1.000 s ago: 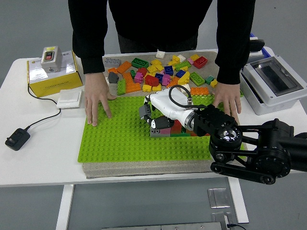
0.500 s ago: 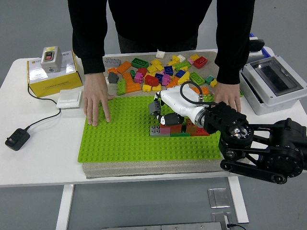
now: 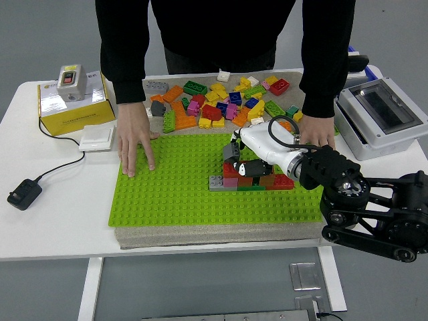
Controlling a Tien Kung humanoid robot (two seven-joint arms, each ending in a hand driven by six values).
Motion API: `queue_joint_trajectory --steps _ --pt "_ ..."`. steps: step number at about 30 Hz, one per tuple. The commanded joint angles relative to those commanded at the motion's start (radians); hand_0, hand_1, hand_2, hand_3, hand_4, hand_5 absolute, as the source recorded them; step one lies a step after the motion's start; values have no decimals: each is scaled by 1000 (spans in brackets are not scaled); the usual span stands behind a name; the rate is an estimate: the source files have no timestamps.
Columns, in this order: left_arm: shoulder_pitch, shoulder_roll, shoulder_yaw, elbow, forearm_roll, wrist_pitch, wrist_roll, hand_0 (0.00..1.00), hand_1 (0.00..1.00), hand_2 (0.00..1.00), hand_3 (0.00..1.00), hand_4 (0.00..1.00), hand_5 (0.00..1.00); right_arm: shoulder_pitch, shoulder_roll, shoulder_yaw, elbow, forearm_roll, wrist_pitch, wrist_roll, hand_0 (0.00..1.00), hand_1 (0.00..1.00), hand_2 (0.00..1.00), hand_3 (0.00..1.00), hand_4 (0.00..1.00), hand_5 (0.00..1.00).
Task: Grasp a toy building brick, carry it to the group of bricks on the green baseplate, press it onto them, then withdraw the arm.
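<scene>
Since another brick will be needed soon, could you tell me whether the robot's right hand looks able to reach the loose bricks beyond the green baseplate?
Probably yes: the right hand sits just short of the loose bricks, with nothing between them; the person's hand rests off to the side.

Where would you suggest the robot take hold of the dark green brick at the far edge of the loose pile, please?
Probably across the two long sides of the dark green brick, coming straight down from above. It lies flat, studs up, at the pile's far left edge, with its far side open; an orange brick sits close beside it, so finger room there looks tight.
</scene>
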Motion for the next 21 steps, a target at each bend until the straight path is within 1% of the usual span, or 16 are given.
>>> queue_joint_trajectory --steps 11,21 --pt "-2 1 -3 0 4 -1 2 723 700 671 799 323 675 -19 -4 9 12 21 -7 5 45 98 606 518 440 367" --pt "0 0 3 0 -4 0 1 723 700 671 799 324 676 -22 6 -5 3 48 -12 12 45 99 604 520 448 373"
